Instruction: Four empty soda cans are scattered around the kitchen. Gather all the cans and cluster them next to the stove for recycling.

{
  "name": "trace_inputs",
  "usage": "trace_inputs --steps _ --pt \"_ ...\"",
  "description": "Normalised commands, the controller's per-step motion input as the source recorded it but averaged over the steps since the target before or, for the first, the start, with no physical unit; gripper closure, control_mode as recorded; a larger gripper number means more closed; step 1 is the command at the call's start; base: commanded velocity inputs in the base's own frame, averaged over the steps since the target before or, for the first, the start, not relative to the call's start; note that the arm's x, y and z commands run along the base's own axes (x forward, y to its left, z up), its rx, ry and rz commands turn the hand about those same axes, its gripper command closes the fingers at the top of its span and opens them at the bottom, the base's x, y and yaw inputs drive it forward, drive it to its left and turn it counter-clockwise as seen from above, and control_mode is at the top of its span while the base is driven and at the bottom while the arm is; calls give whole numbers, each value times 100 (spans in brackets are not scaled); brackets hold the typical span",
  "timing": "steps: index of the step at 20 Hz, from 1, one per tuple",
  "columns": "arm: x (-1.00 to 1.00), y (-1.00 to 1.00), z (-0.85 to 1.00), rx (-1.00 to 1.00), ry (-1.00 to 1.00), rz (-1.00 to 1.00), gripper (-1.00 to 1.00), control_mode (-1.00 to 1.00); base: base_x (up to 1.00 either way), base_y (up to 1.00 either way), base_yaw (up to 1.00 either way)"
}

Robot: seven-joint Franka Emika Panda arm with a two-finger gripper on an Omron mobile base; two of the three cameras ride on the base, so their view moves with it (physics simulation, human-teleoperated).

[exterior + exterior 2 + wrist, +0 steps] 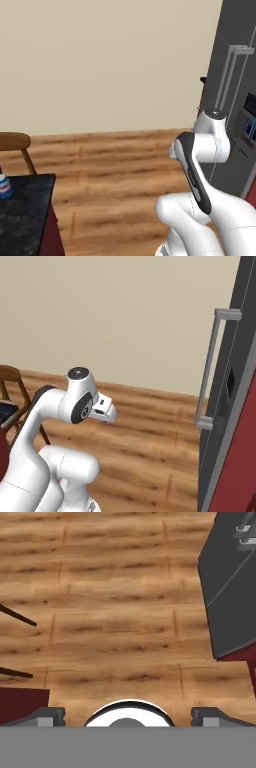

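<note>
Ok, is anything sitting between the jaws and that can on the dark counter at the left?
Nothing visible blocks the way. The blue and white soda can stands on the black counter at the left edge of the picture, beside a wooden chair. The open gripper points down at bare wood floor, well apart from the can.

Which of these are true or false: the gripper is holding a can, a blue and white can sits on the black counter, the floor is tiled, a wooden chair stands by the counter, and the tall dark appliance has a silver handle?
1. The gripper holds a can. False: its jaws stand wide open over the wooden floor, with nothing between them.
2. A blue and white can sits on the black counter. True.
3. The floor is tiled. False: it is wooden planks.
4. A wooden chair stands by the counter. True.
5. The tall dark appliance has a silver handle. True.
</note>
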Motion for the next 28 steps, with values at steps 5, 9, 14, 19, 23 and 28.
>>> trace_inputs --steps 5,9,14,19,23,28 --pt "0 0 0 0 0 0 -100 100 25 11 38" --pt "0 0 0 0 0 0 -100 100 35 16 36" --pt "0 0 0 0 0 0 -100 100 30 20 33" --pt "0 0 0 0 0 0 -100 100 32 23 34" --pt "0 0 0 0 0 0 -100 100 27 22 30" --pt "0 0 0 0 0 0 -100 100 23 20 29"
